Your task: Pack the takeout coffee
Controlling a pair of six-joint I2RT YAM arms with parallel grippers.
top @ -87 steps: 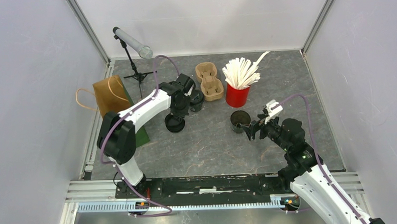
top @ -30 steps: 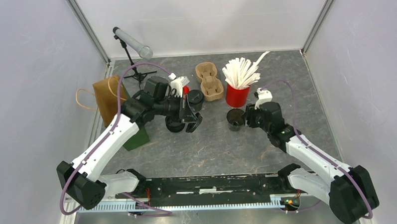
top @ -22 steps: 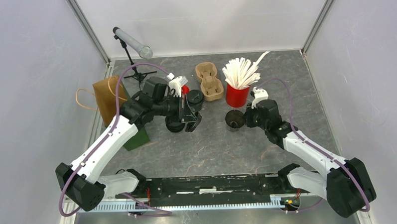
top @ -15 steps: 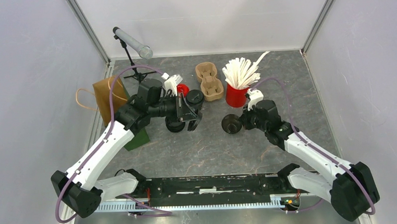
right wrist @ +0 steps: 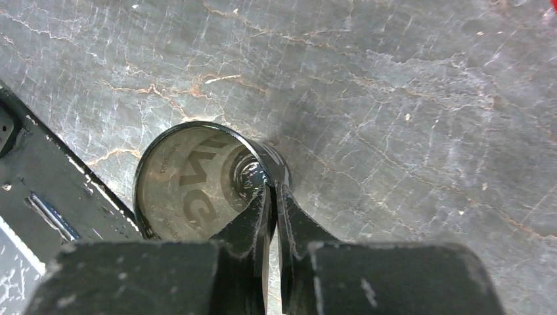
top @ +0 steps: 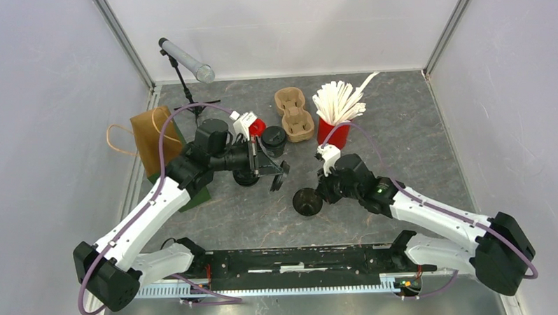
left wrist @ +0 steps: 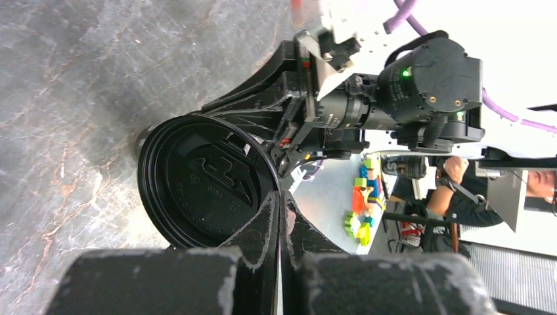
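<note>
**Right gripper pinched on the wall of the black coffee cup; left gripper pinched on the edge of the black lid.**

One finger was set inside the cup's rim and one outside. The cup was held tipped over the grey table, between the arms, with the lid near it. The cup was judged light, thin-walled and crushable, best gripped gently at its stiffer rim. The lid was judged thin and springy.
</note>
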